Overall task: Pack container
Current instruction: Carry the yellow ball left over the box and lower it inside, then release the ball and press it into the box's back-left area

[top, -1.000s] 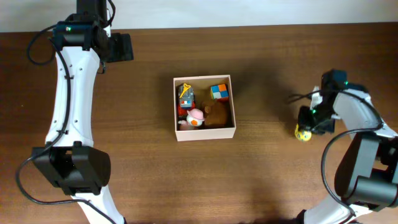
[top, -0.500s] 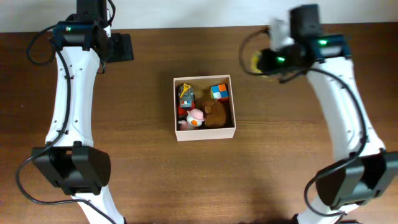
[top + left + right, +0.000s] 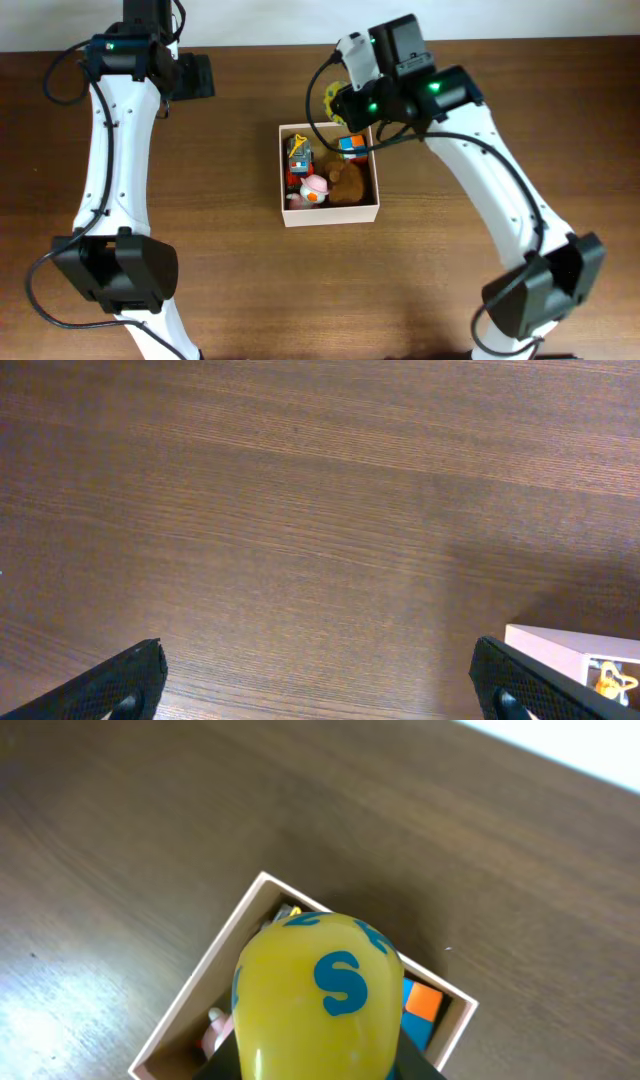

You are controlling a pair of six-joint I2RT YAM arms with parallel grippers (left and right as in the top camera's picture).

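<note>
Table: we see a dark brown wooden table (image 3: 200,260) that carries everything in the scene.
Container: we find the square shallow box with thin white walls and a tan cardboard inside (image 3: 330,214) at the middle of the table, flat and open at the top.
Contents, near side: we make out a small pink and white toy (image 3: 315,189) just beside a brown plush toy (image 3: 350,186) on its right.
Contents, far side: we see a small yellow and grey toy (image 3: 298,152) at the left and a cube of orange, blue and white squares (image 3: 351,148) at the right.
Right gripper: our right gripper (image 3: 340,102) is clamped narrow around a yellow rounded ball with blue letters (image 3: 315,995).
Ball position: we place it in the air above the container's far rim, near the middle.
Left gripper: our left gripper (image 3: 320,685) stands spread wide with nothing between its black fingertips (image 3: 125,678), at the far left, well apart from the container.
Left wrist view: we catch only one white corner of the container at the lower right.
</note>
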